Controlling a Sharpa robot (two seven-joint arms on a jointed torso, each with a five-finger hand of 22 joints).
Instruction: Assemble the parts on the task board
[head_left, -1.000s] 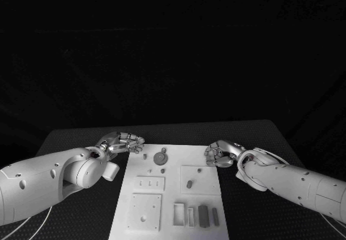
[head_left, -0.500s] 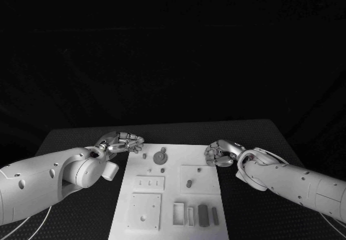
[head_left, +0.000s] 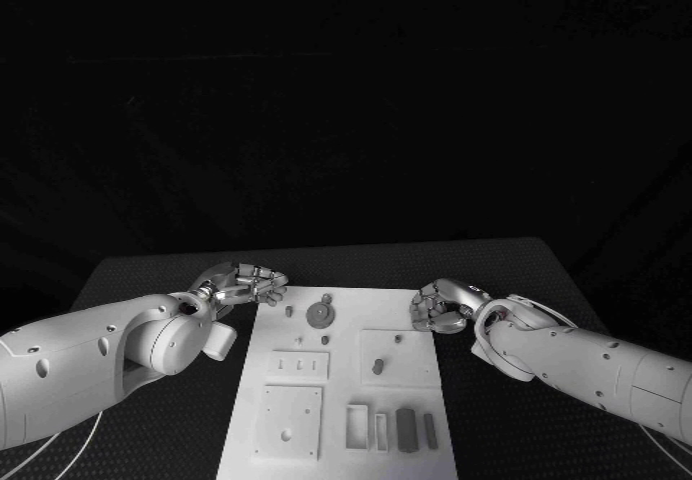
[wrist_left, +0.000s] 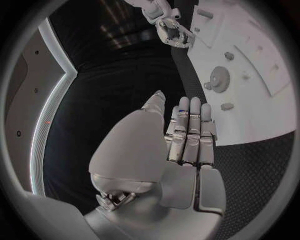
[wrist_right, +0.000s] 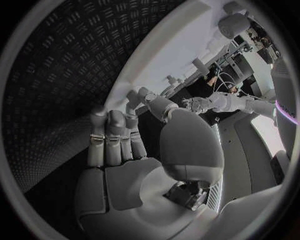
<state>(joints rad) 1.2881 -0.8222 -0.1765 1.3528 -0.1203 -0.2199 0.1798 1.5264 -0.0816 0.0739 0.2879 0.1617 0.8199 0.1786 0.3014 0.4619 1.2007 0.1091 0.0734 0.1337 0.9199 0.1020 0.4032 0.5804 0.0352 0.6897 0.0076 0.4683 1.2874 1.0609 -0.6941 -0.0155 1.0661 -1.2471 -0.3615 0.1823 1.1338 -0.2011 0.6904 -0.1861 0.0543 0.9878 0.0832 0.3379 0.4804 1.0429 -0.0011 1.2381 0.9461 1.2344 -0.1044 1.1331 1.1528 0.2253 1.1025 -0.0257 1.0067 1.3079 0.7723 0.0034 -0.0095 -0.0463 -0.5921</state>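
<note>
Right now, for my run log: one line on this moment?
left robot hand: empty | right robot hand: empty | task board: parts untouched

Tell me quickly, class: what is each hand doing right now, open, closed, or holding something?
Left hand: empty, fingers together and nearly straight in its wrist view; partly open.
Right hand: fingers curled in, nothing visible in them; partly open.

Both arms are reaching inward; the left hand (head_left: 245, 284) and right hand (head_left: 441, 306) are hovering, fingers curled, holding nothing.
</note>
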